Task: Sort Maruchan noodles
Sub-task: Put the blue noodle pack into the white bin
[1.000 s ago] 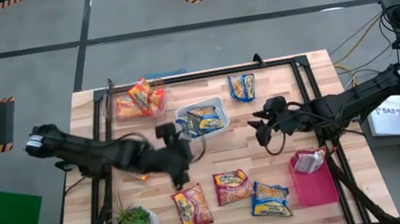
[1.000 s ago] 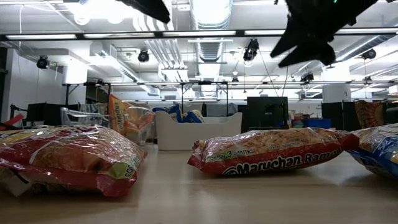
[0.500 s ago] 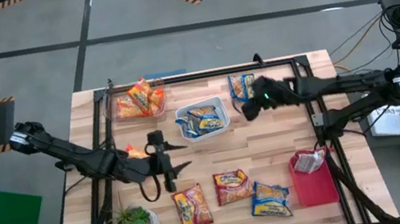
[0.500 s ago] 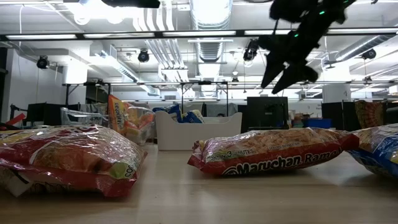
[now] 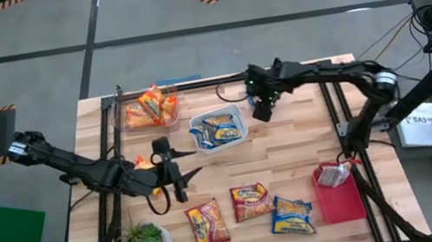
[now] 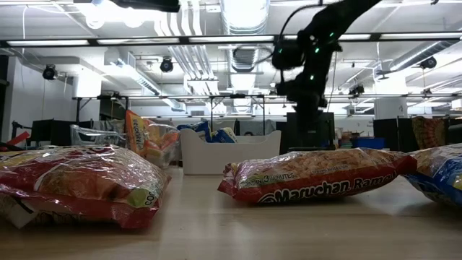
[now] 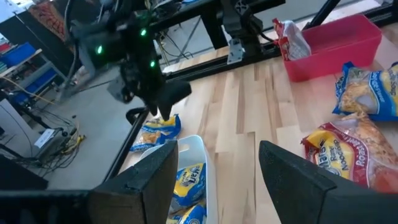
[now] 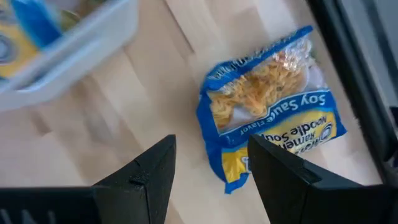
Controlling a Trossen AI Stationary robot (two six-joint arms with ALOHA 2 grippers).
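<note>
Right wrist view — the right gripper [image 8: 208, 171], fingers apart, hovers over a blue noodle packet [image 8: 270, 124] at frame centre; left gripper [image 7: 217, 171] — also spread, empty.

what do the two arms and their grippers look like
Both arms are dark, slim and jointed. The left arm has a pale cap at its outer end and black cable looping beside the left gripper. The right gripper has broad dark fingers; green indicator lights glow on its wrist.
</note>
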